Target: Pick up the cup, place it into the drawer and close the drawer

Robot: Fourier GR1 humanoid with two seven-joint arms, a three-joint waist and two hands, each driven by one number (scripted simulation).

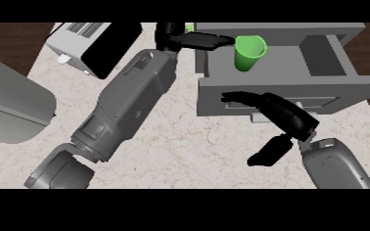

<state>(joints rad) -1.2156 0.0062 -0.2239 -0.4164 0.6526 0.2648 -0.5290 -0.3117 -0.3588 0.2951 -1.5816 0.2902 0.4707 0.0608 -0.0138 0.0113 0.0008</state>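
Note:
A green cup stands inside the open grey drawer, near its left wall. My left hand reaches in from the left over that wall. Its fingers are nearly straight and their tips end right at the cup's rim, not curled round it. Whether they touch the cup I cannot tell. My right hand lies in front of the drawer's front panel. Its fingers stretch left along the panel by the handle and its thumb hangs down toward me. It holds nothing.
A white and black appliance stands at the back left, close to my left forearm. A large grey rounded object fills the left edge. The speckled counter lies between my forearms. Dark floor shows past the counter's top-left corner.

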